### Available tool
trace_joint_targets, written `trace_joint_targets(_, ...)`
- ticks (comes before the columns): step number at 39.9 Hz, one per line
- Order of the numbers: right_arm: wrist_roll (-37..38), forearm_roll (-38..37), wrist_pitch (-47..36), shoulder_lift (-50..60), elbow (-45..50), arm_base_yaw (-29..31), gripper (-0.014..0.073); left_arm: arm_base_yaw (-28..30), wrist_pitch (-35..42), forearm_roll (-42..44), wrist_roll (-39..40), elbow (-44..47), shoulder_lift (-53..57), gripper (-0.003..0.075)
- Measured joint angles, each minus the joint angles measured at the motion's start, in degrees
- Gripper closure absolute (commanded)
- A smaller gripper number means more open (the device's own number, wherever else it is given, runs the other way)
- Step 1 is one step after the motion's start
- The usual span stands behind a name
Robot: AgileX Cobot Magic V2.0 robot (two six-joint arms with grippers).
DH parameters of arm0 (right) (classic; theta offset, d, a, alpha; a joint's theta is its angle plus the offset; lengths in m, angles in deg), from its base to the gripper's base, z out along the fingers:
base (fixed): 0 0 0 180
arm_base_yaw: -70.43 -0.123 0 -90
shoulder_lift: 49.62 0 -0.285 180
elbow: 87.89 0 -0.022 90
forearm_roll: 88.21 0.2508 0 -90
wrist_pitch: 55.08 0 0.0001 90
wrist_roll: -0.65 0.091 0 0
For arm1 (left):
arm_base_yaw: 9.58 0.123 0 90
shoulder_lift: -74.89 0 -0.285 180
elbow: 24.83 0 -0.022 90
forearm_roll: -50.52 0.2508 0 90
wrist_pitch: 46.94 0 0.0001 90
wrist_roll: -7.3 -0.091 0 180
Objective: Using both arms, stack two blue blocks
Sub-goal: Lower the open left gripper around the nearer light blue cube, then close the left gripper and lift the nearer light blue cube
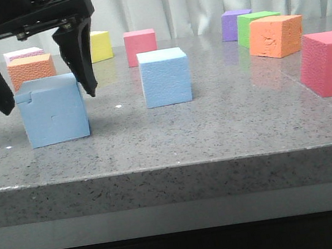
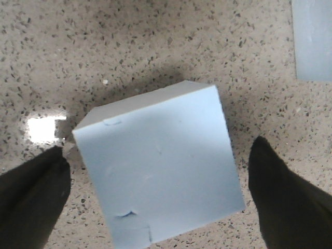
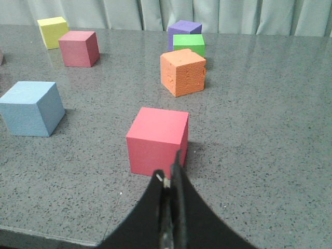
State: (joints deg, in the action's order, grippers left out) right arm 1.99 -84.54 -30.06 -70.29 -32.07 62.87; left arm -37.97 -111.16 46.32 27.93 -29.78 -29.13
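Front view: left gripper [image 1: 43, 92] fingers apart astride notched blue block [image 1: 52, 110]; lower, center, then squeeze. Right gripper [image 3: 170, 179] fingers together.

Right pincer [image 3: 170, 179] (fingers pressed together) near red cube [image 3: 157, 140].

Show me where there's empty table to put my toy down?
Bare table lies in front, between the plain blue block and the big pink block. The back row by the curtain is crowded. The left gripper straddles the notched blue block.
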Motion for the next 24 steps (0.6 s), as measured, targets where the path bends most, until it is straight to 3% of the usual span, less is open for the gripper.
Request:
trace_joint_targets(4,0.0,0.0,0.0,0.0,0.0,0.0,0.0664,0.0,0.12,0.0,0.02,0.0,-0.09,0.0101)
trace_joint_targets(15,0.0,0.0,0.0,0.0,0.0,0.0,0.0664,0.0,0.64,-0.19,0.12,0.0,-0.09,0.0419)
trace_joint_targets(24,0.0,0.0,0.0,0.0,0.0,0.0,0.0664,0.0,0.65,-0.19,0.12,-0.23,-0.09,0.0466)
